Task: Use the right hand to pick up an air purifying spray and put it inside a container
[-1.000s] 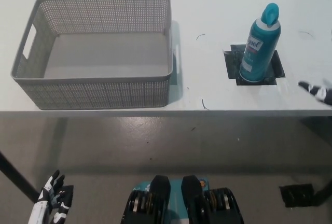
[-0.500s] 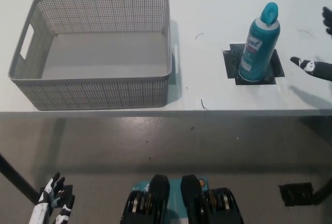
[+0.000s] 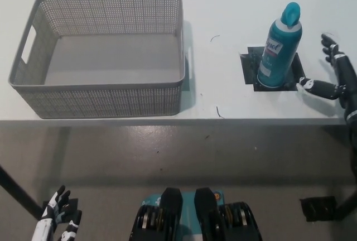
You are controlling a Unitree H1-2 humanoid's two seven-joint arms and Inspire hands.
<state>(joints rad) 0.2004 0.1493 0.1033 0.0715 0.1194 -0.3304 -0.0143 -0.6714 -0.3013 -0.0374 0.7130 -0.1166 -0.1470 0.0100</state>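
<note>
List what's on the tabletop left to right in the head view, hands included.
Grey basket → teal spray can standing upright on a black marked square → black right robot hand, open, just right of the can and not touching it. The white left robot hand hangs below the table edge at lower left.

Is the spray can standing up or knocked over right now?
Upright. The spray can stands on the black square, cap on top; the open right hand is beside it, not touching.

Right hand (image 3: 334,76) and left hand (image 3: 56,221) both partly cut off by picture edges.
</note>
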